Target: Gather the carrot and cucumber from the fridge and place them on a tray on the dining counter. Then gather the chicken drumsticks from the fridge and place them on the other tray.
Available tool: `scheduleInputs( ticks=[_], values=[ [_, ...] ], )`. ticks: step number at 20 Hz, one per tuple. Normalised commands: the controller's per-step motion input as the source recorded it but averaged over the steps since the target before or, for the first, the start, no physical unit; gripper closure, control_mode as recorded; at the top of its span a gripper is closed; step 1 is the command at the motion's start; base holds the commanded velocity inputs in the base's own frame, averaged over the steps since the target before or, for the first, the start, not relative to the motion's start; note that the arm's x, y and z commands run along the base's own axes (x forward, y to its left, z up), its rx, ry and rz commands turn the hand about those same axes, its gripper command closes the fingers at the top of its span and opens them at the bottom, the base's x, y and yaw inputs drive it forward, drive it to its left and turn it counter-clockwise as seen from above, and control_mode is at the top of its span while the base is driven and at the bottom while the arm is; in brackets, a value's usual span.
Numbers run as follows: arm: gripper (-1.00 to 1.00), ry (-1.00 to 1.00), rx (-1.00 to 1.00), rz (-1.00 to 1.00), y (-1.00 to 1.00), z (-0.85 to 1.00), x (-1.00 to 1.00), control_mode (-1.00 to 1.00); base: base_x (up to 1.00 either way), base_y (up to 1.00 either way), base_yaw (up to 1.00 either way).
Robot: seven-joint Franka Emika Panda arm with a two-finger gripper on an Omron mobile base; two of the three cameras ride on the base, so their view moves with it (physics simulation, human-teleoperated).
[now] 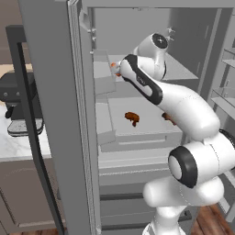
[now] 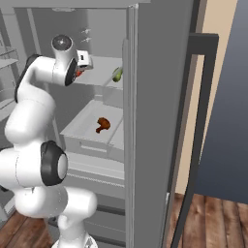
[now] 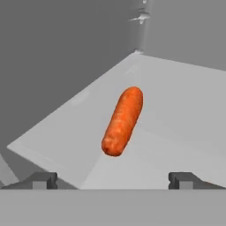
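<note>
Carrot (image 3: 122, 121) lying on upper fridge shelf (image 3: 185, 101), just ahead of gripper (image 3: 113, 180); jaws wide apart, empty; carrot likely stiff, light, rounded, may roll; grab mid-length across narrow width

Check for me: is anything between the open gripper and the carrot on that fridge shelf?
Nothing visible. In the hand view the carrot lies alone on the bare shelf, ahead of the gripper, whose jaws stand wide apart.
</note>
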Motion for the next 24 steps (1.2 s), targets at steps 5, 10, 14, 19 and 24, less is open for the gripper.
scheduleInputs(
  ticks=[5,10,14,19,24],
  values=[
    [-1.0,0.01,0.0,0.0,0.05,-0.09,0.42,-1.0,0.0,0.0,0.0],
    [-1.0,0.04,0.0,0.0,0.09,-0.08,0.46,-1.0,0.0,0.0,0.0],
    [-1.0,0.08,0.0,-0.01,0.1,-0.19,0.44,-1.0,0.0,0.0,0.0],
    [-1.0,0.07,0.0,-0.02,0.04,-0.14,0.45,-1.0,0.0,0.0,0.0],
    [-1.0,0.02,0.0,-0.01,0.0,-0.08,0.45,-1.0,0.0,0.0,0.0]
  ],
)
